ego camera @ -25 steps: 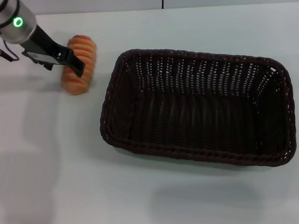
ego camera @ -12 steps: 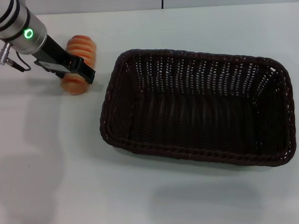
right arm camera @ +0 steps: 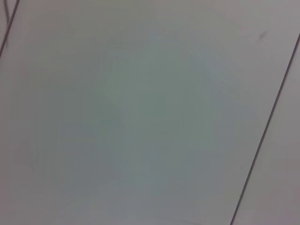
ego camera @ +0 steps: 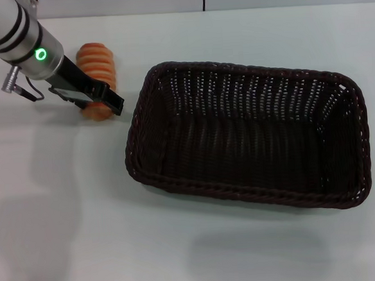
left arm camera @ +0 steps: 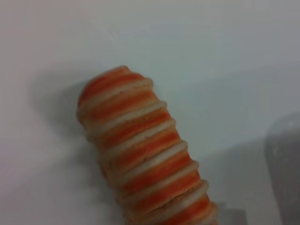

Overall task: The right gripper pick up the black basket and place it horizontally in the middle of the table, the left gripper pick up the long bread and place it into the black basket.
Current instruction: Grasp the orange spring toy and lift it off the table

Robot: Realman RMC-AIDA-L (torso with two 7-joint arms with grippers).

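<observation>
My left gripper sits over the near end of the ridged orange-brown long bread at ten o'clock on the white table; whether it pinches, I cannot tell. The dark woven black basket lies centre-right.

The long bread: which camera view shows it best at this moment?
The left wrist view: the long bread fills the picture unobstructed, with its cream ridges clear, though its near end is cut off. In the head view the bread is small and the left pincer covers its near end. The right wrist view shows none of it.
</observation>
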